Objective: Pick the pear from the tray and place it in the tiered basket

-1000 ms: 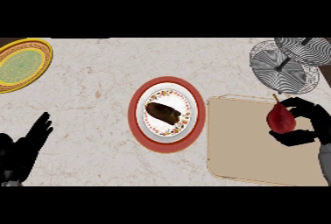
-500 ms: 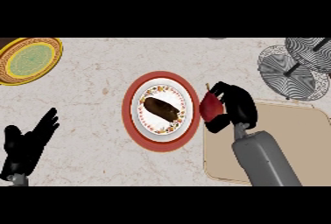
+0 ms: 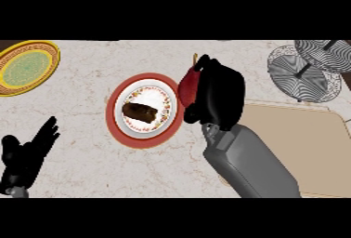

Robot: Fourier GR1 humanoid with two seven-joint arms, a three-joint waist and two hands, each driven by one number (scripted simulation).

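Gripping red pear [image 3: 187,85] — right hand [image 3: 219,93], curled

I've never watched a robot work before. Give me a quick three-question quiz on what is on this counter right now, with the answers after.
1. True or false: the right hand is curled round the red pear.
2. Which lies nearest the pear? A) the tiered basket B) the red-rimmed plate with a brown food item C) the yellow-rimmed plate
3. Fill in: the left hand rests open at the view's lower ____ edge.

Key: 1 true. 2 B; the pear is just right of that plate, left of the tan tray. 3 left.
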